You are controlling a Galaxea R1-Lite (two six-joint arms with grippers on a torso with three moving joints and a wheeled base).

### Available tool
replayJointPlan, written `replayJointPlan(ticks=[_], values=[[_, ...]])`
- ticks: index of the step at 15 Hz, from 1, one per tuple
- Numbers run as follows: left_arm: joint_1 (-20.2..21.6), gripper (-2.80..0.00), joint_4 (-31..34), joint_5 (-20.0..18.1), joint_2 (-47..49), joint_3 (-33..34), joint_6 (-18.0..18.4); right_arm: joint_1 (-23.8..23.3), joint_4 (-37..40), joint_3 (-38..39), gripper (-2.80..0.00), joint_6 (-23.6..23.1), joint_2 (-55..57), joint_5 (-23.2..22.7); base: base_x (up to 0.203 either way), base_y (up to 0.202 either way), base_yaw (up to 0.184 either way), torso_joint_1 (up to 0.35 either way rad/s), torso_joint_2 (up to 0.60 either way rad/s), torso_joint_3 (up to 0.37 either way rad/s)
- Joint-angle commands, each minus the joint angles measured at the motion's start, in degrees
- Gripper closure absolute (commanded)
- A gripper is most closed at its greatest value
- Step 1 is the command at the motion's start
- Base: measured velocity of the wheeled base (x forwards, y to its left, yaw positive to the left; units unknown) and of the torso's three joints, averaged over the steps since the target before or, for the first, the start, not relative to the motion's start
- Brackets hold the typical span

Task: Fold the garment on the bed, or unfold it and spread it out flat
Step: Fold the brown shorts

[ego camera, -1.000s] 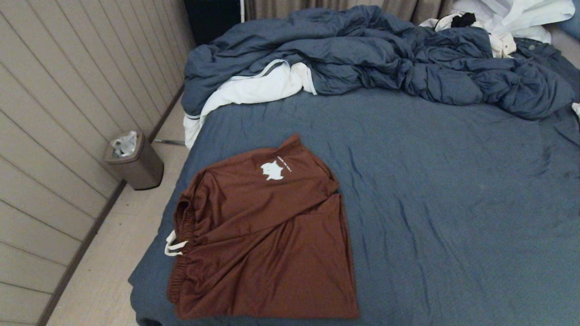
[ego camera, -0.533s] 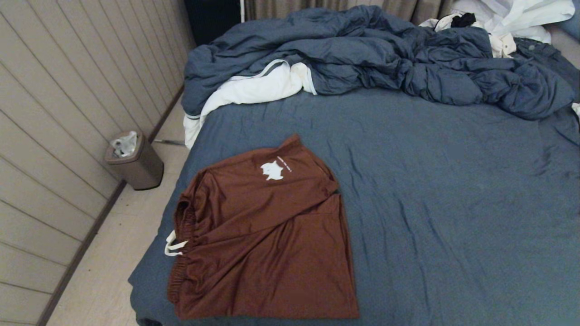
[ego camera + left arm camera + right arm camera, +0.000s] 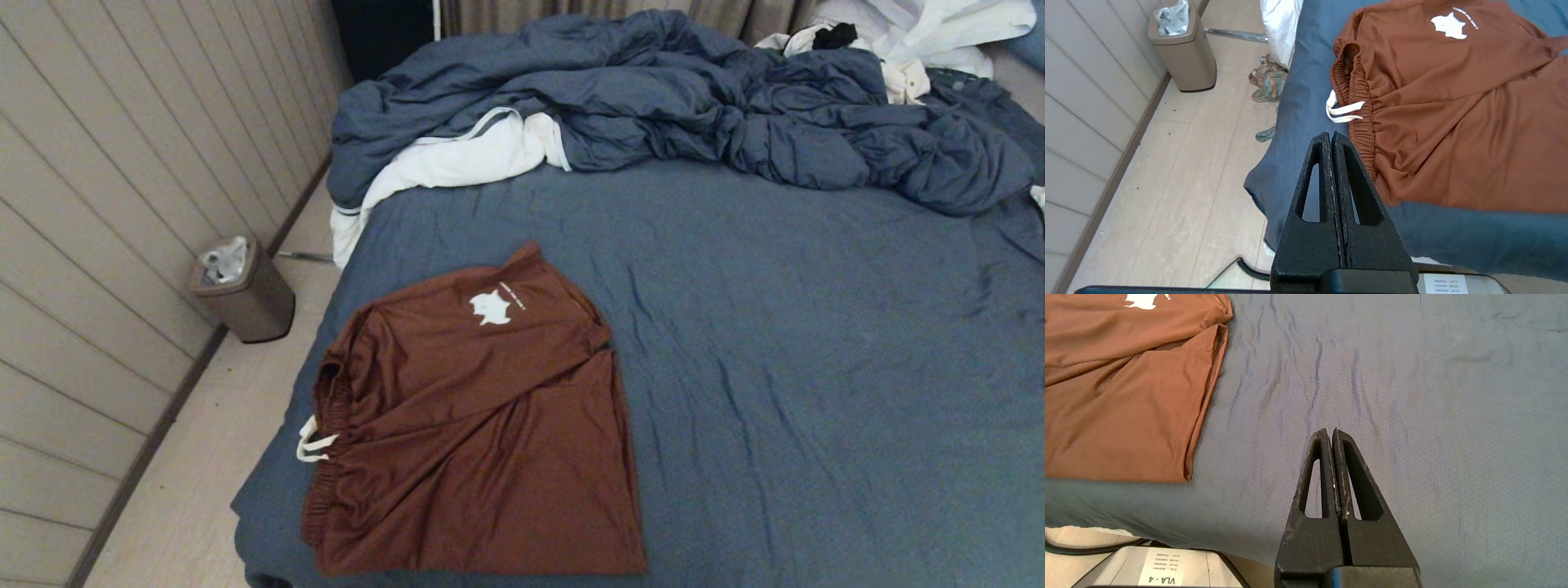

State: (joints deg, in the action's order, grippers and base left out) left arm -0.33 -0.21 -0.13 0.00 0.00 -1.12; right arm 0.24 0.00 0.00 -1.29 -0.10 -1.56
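The garment [image 3: 473, 425] lies on the bed [image 3: 816, 367]; left claw [image 3: 1330, 136] and right claw [image 3: 1329, 433] hang clenched, empty.

— Does the garment [image 3: 478, 425] shift on the bed [image 3: 816, 367] between the earlier head views and now?
— No, nothing changes; no arm enters the head view either.

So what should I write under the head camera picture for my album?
Rust-brown shorts lie on the bed near its corner, white drawstring towards the bin.
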Motion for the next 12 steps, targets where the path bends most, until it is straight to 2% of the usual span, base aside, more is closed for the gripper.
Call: replayJointPlan(ticks=[1, 3, 12], values=[[-0.02, 0.00, -0.07, 0.31, 0.09, 0.00, -1.16, 0.02, 0.00, 0.00, 0.00, -0.03, 0.10, -0.02, 0.000, 0.000, 0.000, 0.000, 0.00, 0.000], [-0.02, 0.00, -0.23, 0.92, 0.09, 0.00, -3.18, 0.02, 0.00, 0.00, 0.00, -0.03, 0.10, -0.02, 0.000, 0.000, 0.000, 0.000, 0.00, 0.000], [-0.02, 0.00, -0.23, 0.93, 0.09, 0.00, -3.71, 0.02, 0.00, 0.00, 0.00, -0.03, 0.10, -0.02, 0.000, 0.000, 0.000, 0.000, 0.00, 0.000]])
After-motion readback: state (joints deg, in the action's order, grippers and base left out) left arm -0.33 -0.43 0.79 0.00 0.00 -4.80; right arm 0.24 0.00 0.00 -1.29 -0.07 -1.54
